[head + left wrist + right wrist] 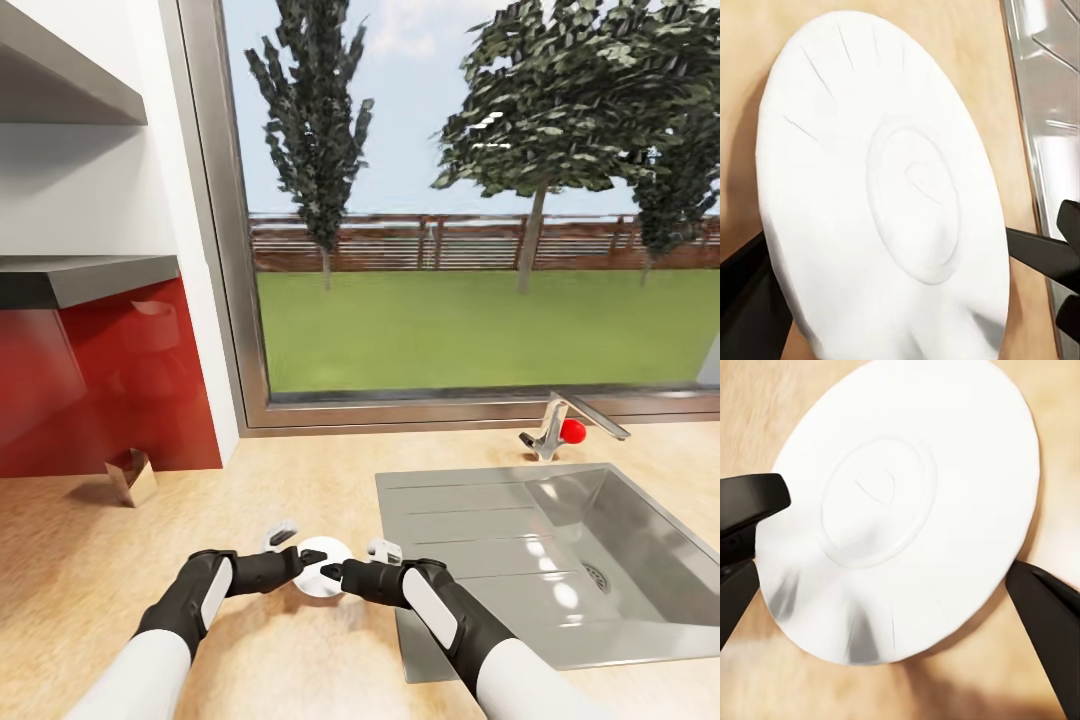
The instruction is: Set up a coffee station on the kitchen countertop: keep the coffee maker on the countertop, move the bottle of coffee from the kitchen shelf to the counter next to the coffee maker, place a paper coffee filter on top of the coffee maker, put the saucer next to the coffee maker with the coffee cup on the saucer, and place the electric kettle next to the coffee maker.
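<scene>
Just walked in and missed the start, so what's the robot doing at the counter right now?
Both arms meet over the wooden countertop beside the steel sink, handling a white saucer. The left gripper and right gripper each reach its rim from opposite sides, jaws spread around the edge. Whether either actually grips it is unclear. The saucer looks tilted up off the counter.

Head view high over countertop (250,500); both wrist views close on shared saucer (322,570)
</scene>
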{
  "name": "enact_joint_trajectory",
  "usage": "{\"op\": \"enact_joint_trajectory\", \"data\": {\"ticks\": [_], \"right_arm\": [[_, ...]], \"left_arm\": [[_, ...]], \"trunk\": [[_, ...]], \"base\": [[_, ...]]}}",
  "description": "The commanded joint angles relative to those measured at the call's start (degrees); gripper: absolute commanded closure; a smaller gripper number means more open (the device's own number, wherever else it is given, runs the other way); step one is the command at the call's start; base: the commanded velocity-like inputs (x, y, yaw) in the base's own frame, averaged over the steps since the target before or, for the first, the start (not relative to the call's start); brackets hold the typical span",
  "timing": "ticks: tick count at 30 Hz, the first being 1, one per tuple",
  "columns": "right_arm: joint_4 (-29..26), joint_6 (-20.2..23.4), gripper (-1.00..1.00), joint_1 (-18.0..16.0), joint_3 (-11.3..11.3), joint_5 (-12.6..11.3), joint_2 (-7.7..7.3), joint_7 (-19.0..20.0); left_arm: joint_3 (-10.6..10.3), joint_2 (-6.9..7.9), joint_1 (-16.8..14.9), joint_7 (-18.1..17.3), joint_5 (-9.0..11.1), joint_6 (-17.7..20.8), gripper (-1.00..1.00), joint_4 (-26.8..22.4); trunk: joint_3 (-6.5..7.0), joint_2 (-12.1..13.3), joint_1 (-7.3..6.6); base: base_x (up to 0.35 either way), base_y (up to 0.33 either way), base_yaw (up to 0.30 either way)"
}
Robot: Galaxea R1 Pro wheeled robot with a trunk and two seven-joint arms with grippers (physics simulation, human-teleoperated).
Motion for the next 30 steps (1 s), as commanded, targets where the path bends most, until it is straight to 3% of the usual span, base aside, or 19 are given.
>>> {"op": "enact_joint_trajectory", "data": {"ticks": [1,11,12,30], "right_arm": [[0.1,0.3,-1.00,0.0,0.1,0.3,-0.03,0.0],[0.1,0.3,-1.00,0.0,0.1,0.3,-0.03,0.0],[0.1,0.3,-1.00,0.0,0.1,0.3,-0.03,0.0],[0.1,0.3,-1.00,0.0,0.0,0.3,-0.03,0.0]], "left_arm": [[0.3,-0.12,0.0,-0.2,-0.8,0.5,-1.00,0.0],[0.4,-0.04,0.0,-0.1,-0.8,0.6,-1.00,0.0],[0.5,0.02,0.0,0.0,-0.8,0.6,1.00,0.0],[0.7,0.29,0.0,0.0,-0.7,0.8,1.00,-0.1]], "trunk": [[-0.05,0.0,0.03],[-0.05,0.0,0.03],[-0.05,0.0,0.03],[-0.05,0.0,0.03]], "base": [[0.000,0.000,0.000],[0.000,0.000,0.000],[0.000,0.000,0.000],[0.000,0.000,0.000]]}}
